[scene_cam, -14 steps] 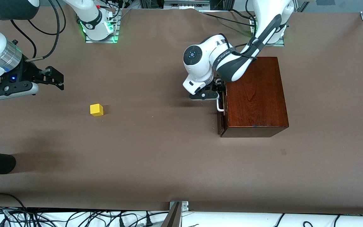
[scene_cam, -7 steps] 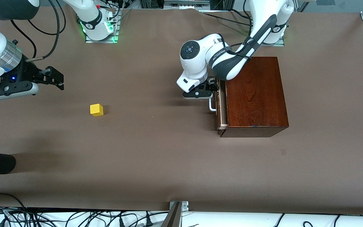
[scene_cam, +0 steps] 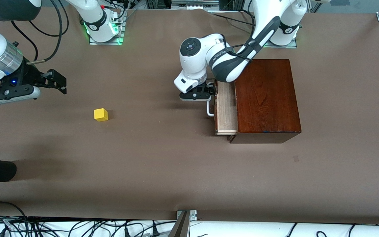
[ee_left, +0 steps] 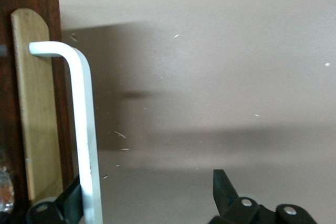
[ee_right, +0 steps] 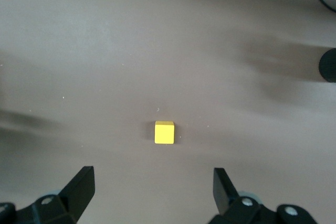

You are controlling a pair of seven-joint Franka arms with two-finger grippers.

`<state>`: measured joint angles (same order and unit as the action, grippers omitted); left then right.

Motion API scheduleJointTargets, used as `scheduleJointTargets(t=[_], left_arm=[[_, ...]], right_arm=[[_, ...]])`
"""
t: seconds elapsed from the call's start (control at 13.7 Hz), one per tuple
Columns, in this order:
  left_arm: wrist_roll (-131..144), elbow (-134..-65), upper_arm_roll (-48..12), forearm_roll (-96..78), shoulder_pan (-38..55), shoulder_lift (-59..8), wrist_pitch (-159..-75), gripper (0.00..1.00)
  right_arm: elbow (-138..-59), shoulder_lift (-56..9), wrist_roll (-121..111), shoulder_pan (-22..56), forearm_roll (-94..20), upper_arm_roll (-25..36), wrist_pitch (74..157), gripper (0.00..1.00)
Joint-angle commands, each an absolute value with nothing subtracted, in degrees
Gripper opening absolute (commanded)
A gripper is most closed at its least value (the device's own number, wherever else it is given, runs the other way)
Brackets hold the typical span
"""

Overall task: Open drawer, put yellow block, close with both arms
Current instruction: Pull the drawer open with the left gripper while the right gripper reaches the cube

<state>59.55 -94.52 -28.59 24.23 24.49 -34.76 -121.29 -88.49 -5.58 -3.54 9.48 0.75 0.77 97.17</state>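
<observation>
The brown-covered table (scene_cam: 163, 164) filled the frame. The mahogany box (scene_cam: 265, 98) sat right of centre, its drawer (scene_cam: 225, 108) partly out. At the drawer's white handle (scene_cam: 210, 110), centre frame, the left gripper (scene_cam: 206, 95) had its jaws spread wide, one finger (ee_left: 71, 203) against the bar. At the frame's left edge the right gripper (scene_cam: 56, 82) waited above the table, jaws wide. The yellow block (scene_cam: 100, 115) lay left of centre.

The small bright yellow cube (scene_cam: 100, 115) is sitting with bare brown tabletop (scene_cam: 150, 158) all round, from twelve through six o'clock. At three o'clock, well apart, the partly open pale wooden drawer (scene_cam: 225, 110) is blocking passage.
</observation>
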Motion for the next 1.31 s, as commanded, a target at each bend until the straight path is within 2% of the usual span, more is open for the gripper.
scheduleJointTargets(t=[0.0, 0.51, 0.87, 1.02, 1.24], left_arm=[[59.3, -88.6, -29.4, 24.2, 27.7, -39.8, -125.1, 1.00], [59.5, -86.5, -29.7, 24.1, 27.6, -38.1, -123.9, 1.00], [53.5, -86.0, -29.7, 23.9, 25.1, -29.5, -109.6, 1.00], [50.6, -86.0, -29.7, 23.9, 22.7, -26.0, -105.4, 1.00], [41.6, -86.0, -29.8, 19.9, 16.1, -21.5, -99.9, 1.00]], right_arm=[[-87.6, -8.1, -3.6, 8.9, 0.8, 0.8, 99.2, 1.00], [-86.9, -9.4, -4.5, 7.9, -0.5, 1.2, 99.1, 1.00], [-88.7, -9.3, -4.5, 9.1, 0.1, 0.7, 93.2, 1.00], [-91.8, -9.4, -4.3, 9.1, -0.5, 0.8, 94.1, 1.00], [-99.0, -8.2, -3.7, 9.1, -0.4, 0.8, 99.7, 1.00]])
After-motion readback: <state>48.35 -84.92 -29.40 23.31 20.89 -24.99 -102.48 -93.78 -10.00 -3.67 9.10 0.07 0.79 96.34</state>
